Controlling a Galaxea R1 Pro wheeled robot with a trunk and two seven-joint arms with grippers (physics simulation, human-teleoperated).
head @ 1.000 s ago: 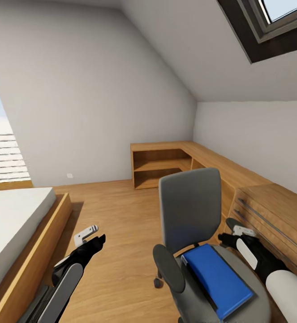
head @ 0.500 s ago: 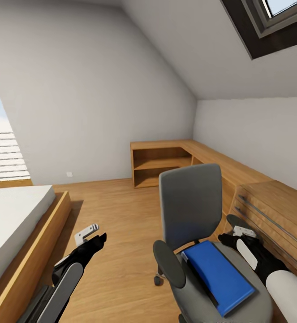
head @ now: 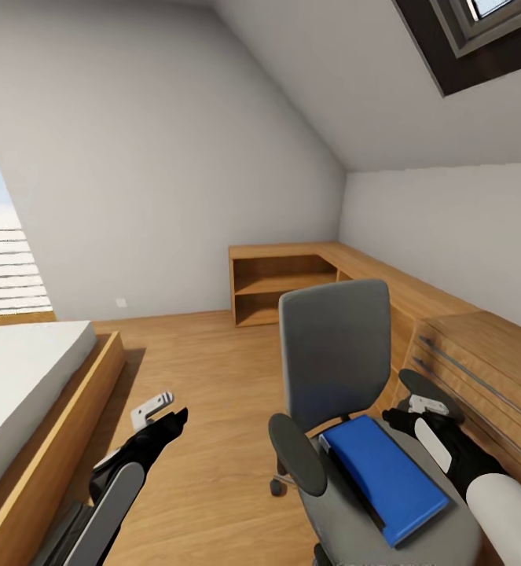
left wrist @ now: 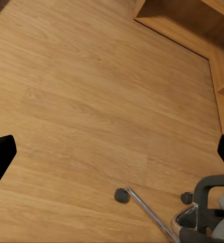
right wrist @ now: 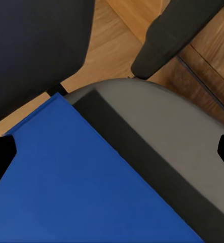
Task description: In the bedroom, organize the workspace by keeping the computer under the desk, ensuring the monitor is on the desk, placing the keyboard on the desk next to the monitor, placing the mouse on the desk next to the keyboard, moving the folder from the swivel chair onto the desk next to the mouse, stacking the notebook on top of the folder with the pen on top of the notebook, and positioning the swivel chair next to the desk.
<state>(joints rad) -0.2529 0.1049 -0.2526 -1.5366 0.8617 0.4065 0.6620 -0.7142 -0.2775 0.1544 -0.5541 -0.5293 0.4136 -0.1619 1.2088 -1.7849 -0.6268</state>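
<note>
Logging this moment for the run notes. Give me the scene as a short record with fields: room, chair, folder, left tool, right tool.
room: attic bedroom, wood floor, low wooden cabinet along the wall
chair: grey swivel chair in front of the robot, its back toward the far wall
folder: blue folder lying flat on the chair seat
left tool: left tool open, over bare floor, holding nothing
right tool: right tool open, at the far side of the seat, above the folder, not gripping it

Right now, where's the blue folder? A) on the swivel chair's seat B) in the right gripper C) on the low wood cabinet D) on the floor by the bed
A: the blue folder lies flat on the grey seat of the swivel chair, with the right gripper beside it, not holding it.
</note>
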